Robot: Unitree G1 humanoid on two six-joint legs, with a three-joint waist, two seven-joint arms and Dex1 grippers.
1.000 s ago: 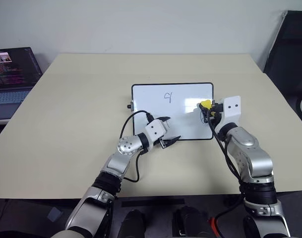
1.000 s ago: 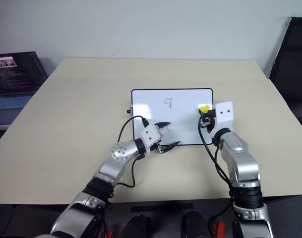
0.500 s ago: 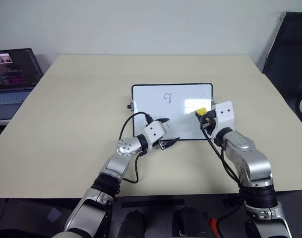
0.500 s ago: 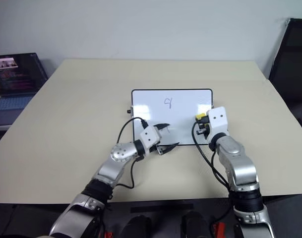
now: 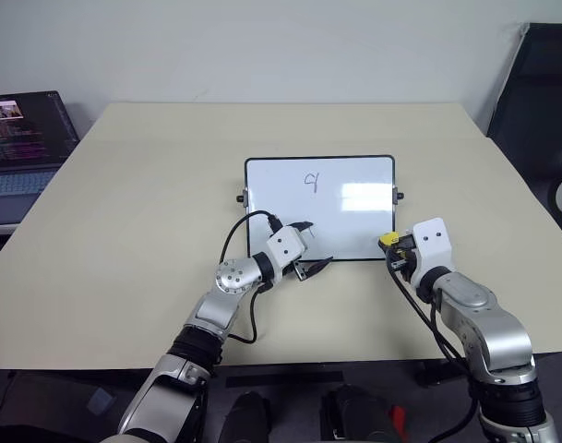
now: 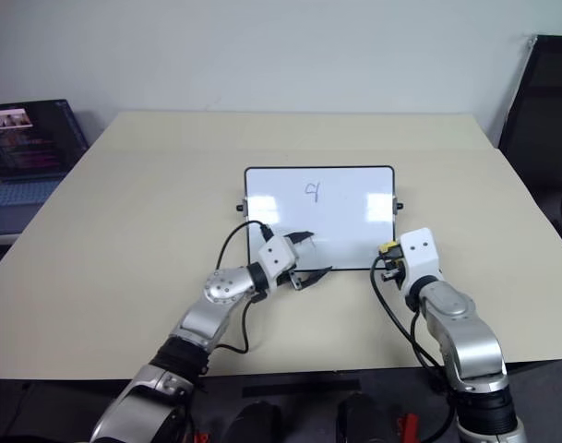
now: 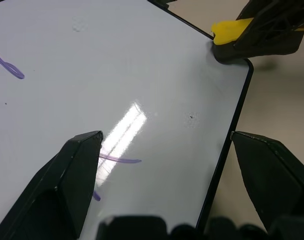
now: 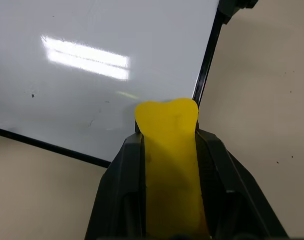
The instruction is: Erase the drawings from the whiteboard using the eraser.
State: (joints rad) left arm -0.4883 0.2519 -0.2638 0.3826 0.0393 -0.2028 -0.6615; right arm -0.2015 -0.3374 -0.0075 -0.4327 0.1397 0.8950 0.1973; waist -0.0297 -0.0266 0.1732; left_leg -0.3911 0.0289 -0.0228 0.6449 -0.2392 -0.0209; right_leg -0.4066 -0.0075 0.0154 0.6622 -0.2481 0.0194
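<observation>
The right tool [image 5: 392, 247] clamps the eraser [image 5: 388, 239] at the whiteboard's [image 5: 319, 207] corner nearest the desk's right edge. The left tool [image 5: 310, 247], open, straddles the near frame. Keep the eraser flat across the drawings [image 5: 311, 180].

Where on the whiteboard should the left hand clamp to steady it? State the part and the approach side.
Clamp the whiteboard's near long edge, close to the near left corner, coming in low from the robot's side. The board lies flat on the table with a thin black frame, and the left hand hovers open astride that edge. This leaves the upper mark unobstructed.
</observation>
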